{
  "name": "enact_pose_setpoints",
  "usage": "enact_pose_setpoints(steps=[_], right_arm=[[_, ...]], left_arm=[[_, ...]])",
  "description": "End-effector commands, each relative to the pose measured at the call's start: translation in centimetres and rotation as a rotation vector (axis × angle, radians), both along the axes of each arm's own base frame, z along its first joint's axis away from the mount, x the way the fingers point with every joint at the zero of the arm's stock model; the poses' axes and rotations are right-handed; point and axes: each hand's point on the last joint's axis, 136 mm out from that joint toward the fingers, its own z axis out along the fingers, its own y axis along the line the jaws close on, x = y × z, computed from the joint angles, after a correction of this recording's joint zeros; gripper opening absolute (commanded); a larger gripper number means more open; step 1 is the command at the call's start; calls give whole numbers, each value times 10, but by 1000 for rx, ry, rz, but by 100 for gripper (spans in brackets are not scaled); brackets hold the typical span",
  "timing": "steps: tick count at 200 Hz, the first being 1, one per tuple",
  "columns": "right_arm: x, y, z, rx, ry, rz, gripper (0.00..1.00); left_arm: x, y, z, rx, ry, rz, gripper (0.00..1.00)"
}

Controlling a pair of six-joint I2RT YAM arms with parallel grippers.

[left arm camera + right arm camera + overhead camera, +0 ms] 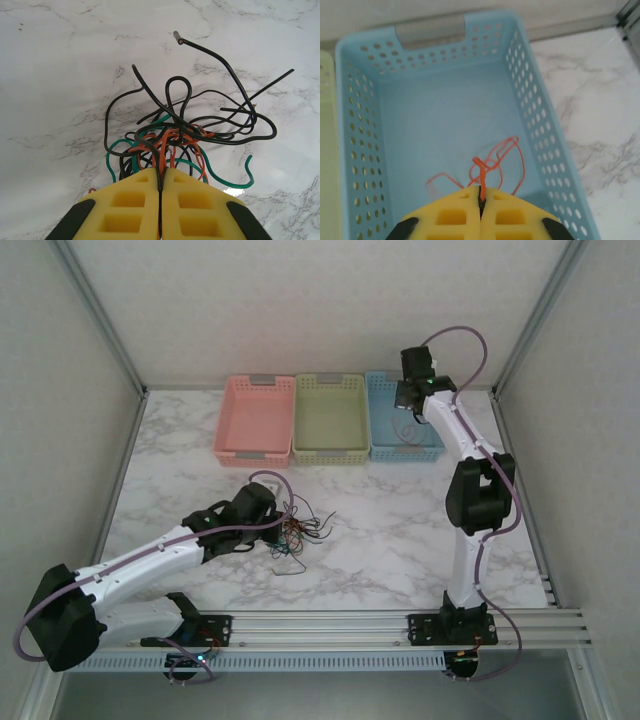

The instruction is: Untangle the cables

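Observation:
A tangle of black, orange and green cables (185, 132) lies on the marble table, also seen as a small clump of cables (298, 530) left of centre in the top view. My left gripper (161, 172) is shut on strands at the near side of the clump, its yellow fingers (130, 200) pressed together. My right gripper (481, 192) hangs over the blue basket (365, 165), shut on a thin orange cable (482, 175) whose loops dangle into the basket. In the top view the right gripper (408, 412) sits above the blue basket (383, 445).
A pink basket (255, 420) and a green basket (330, 418) stand beside the blue one along the back. Marble table (400, 530) runs between the clump and the right arm. Metal frame rails border the sides and front.

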Motion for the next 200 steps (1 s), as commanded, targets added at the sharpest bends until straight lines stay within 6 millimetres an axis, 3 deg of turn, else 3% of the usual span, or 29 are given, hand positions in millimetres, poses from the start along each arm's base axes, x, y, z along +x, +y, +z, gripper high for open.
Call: enact_pose_setpoints(steps=[1,27,64,112,142,170,200], right_arm=[[-4,10,-13,73,61,36,19],[-9,12,-8,106,80,56,51],[-26,18,28,148,45,93,64],[-63,20,63,215,-23,125,66],[-75,12,57,195,-36,111,60],[-59,-4,47,176,-30,60,59],[-15,-10,33,163,-12,32,56]], left_arm=[[-1,2,-2,-16,3,5,7],[0,1,-1,-21,1,5,7],[-1,0,-2,-22,4,3,7],[-2,2,-3,-23,5,5,7],[-3,2,-5,-18,9,1,8],[-2,1,-6,-14,7,-1,8],[-2,1,-7,-13,8,-1,8]])
